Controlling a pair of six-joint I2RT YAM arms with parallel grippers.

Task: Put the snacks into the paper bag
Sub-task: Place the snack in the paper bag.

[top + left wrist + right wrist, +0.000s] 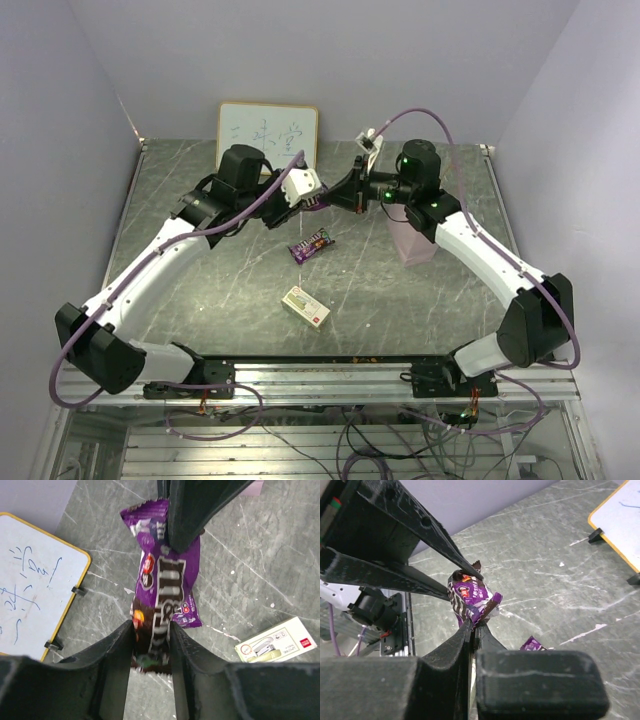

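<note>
Left gripper (151, 630), jaws part-open, clasps 1 end of the purple glossy sweet packet (167, 585) in mid-air; right gripper (474, 624), pinched tight, grips its other end, left of the pale pink paper bag (412, 245).

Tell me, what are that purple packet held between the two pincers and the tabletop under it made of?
Purple packet: looks like thin glossy plastic film; it crinkles, catches the light and carries printed lettering. Tabletop: dark grey-green with pale veins and a low sheen; it could be stone or a marble-print laminate, and the look does not settle which.
</note>
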